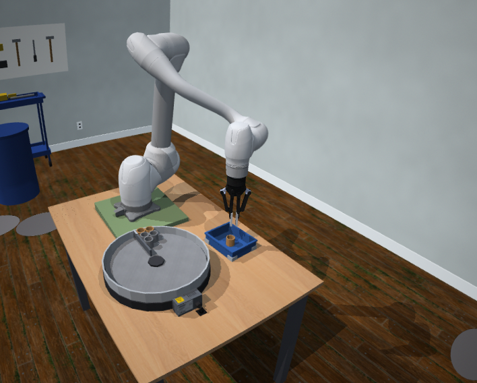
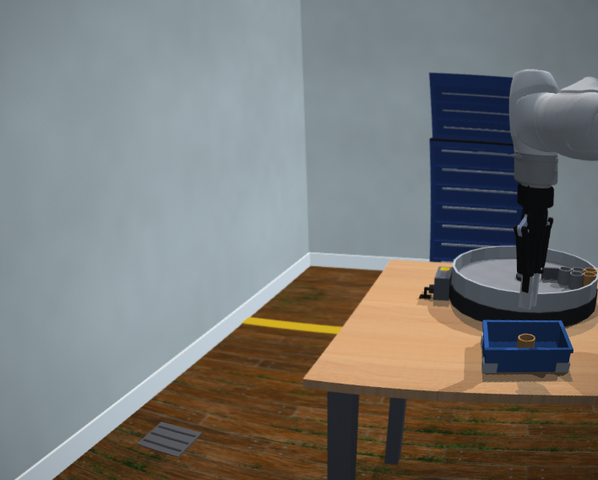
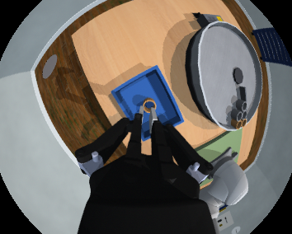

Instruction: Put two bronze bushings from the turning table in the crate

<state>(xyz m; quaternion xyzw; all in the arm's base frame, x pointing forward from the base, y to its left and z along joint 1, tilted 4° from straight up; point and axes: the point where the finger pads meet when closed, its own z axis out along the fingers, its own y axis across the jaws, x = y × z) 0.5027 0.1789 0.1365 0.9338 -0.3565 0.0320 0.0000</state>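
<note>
My gripper (image 1: pixel 234 224) (image 2: pixel 530 304) (image 3: pixel 146 112) is above the blue crate, empty, its fingers a narrow gap apart. One bronze bushing (image 1: pixel 230 241) (image 2: pixel 525 344) stands upright in the crate (image 1: pixel 245 248) (image 2: pixel 526 362) (image 3: pixel 171 99), below the fingertips and clear of them. The round turning table (image 1: pixel 177 274) (image 2: pixel 491 295) (image 3: pixel 221 74) bears two more bronze bushings, one (image 1: pixel 140 230) at its rim beside the bar and the other (image 1: pixel 149 229) next to it. Three grey bushings stand against them, one of them the front grey bushing (image 1: pixel 149 239).
A dark bar (image 1: pixel 144 243) and a black hub (image 1: pixel 155 261) are on the turning table. A grey control box (image 1: pixel 186 303) (image 2: pixel 442 283) is at its outer side. The crate stands beside the turning table near the table's edge. The arm's base is on a green mat (image 1: pixel 171 218).
</note>
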